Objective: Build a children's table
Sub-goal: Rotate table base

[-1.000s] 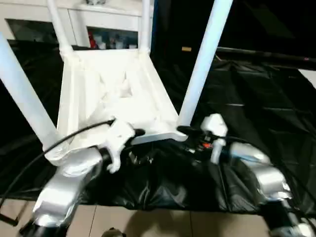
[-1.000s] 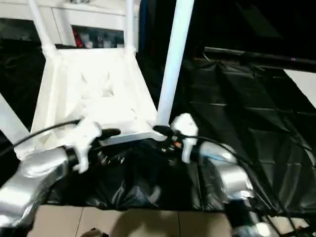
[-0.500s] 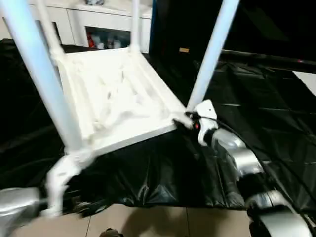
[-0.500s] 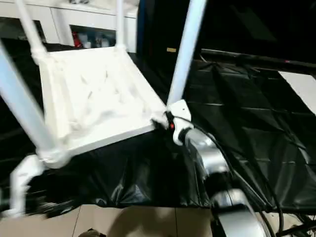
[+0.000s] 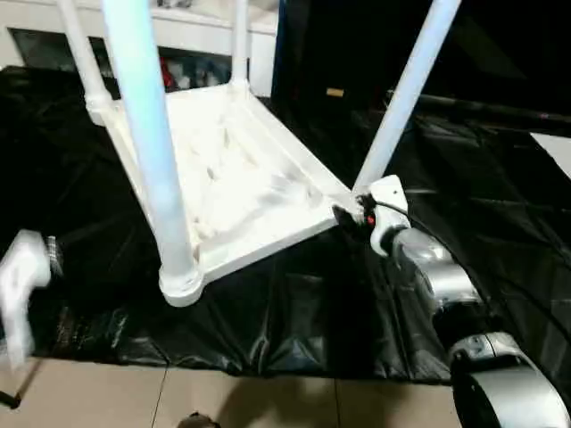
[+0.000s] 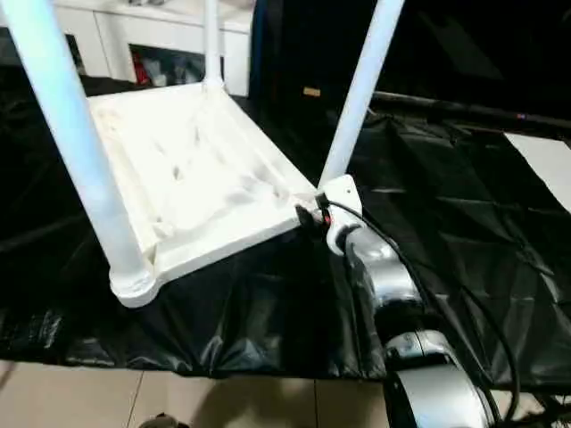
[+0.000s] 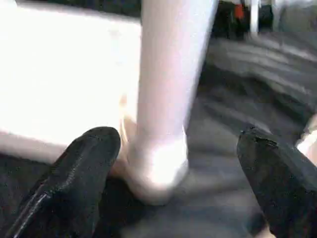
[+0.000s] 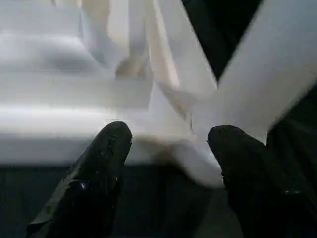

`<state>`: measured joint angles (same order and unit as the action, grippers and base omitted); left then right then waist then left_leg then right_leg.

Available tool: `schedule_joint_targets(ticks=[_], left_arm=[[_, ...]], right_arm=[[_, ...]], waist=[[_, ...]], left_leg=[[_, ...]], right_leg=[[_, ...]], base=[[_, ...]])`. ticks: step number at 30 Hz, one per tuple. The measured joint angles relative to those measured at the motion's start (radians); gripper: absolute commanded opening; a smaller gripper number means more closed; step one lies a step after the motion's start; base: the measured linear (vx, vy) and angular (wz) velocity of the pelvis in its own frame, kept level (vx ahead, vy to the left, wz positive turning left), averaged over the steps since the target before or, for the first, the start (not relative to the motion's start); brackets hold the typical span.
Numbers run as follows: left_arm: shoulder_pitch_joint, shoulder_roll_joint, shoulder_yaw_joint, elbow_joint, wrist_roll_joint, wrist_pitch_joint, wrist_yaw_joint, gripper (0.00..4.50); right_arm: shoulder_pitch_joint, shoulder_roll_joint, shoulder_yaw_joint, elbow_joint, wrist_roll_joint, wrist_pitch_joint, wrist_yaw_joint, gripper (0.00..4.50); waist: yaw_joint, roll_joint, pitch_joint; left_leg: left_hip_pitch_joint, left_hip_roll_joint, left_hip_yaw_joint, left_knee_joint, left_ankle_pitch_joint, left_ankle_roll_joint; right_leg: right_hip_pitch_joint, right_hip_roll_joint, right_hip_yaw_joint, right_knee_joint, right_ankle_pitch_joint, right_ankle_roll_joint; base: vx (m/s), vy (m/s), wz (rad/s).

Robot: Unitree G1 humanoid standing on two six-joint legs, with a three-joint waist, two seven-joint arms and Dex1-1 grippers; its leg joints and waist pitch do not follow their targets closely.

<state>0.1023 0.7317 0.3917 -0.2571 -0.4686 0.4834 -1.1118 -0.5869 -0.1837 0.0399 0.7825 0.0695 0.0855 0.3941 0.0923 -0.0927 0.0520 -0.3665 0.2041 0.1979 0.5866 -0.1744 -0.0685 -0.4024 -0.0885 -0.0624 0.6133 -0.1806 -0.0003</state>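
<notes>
The upturned white plastic children's table (image 5: 232, 169) lies legs-up on black sheeting (image 5: 294, 312), its near right corner between the right gripper's (image 8: 168, 148) clamped fingers, the left gripper (image 7: 178, 163) gaping, empty.

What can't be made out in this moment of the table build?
- Table legs: tops cut off by the upper edge in both eye views.
- Right gripper: at the tabletop's near corner; how exactly it grips is hidden by its own wrist housing, and the right wrist view is blurred.
- Left gripper: fingers stand apart beside a leg base; contact is unclear from blur.
- Cabinet contents: too small and dark.
</notes>
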Motion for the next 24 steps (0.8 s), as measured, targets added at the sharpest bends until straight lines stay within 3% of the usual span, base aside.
schedule_joint_targets(ticks=[3, 11, 18, 24], left_arm=[[-0.093, -0.066, -0.072, 0.052, 0.001, -0.027, 0.015, 4.42], [-0.278, -0.200, -0.186, 0.154, 0.036, -0.086, 0.047, 4.42], [-0.354, -0.302, -0.330, 0.146, -0.007, -0.066, 0.040, 4.42], [-0.406, -0.431, -0.462, 0.169, 0.036, -0.077, 0.042, 4.42]], right_arm=[[0.050, -0.017, 0.002, -0.028, -0.002, 0.024, 0.006, 3.02], [0.086, -0.034, 0.012, -0.062, -0.029, 0.010, -0.002, 3.02], [0.070, 0.012, 0.056, -0.010, -0.066, -0.026, -0.018, 3.02], [-0.004, 0.013, 0.051, 0.070, -0.077, -0.049, -0.040, 3.02]], waist=[[0.000, 0.000, 0.000], [-0.002, 0.006, 0.003], [0.006, 0.019, 0.010], [0.008, 0.025, 0.012]], left_leg=[[0.000, 0.000, 0.000, 0.000, 0.000, 0.000], [0.002, 0.003, -0.002, 0.000, 0.003, -0.005], [0.001, 0.003, -0.002, 0.000, 0.003, -0.005], [0.000, 0.003, -0.002, 0.001, 0.003, -0.004]], right_leg=[[-0.001, 0.000, 0.000, 0.000, 0.001, -0.001], [-0.001, 0.004, 0.000, 0.003, 0.002, -0.003], [-0.001, 0.004, 0.000, 0.003, 0.005, -0.007], [-0.001, 0.004, 0.000, 0.001, 0.005, -0.007]], base=[[0.000, 0.000, 0.00], [0.000, 0.000, 0.00], [0.000, 0.000, 0.00], [0.000, 0.000, 0.00]])
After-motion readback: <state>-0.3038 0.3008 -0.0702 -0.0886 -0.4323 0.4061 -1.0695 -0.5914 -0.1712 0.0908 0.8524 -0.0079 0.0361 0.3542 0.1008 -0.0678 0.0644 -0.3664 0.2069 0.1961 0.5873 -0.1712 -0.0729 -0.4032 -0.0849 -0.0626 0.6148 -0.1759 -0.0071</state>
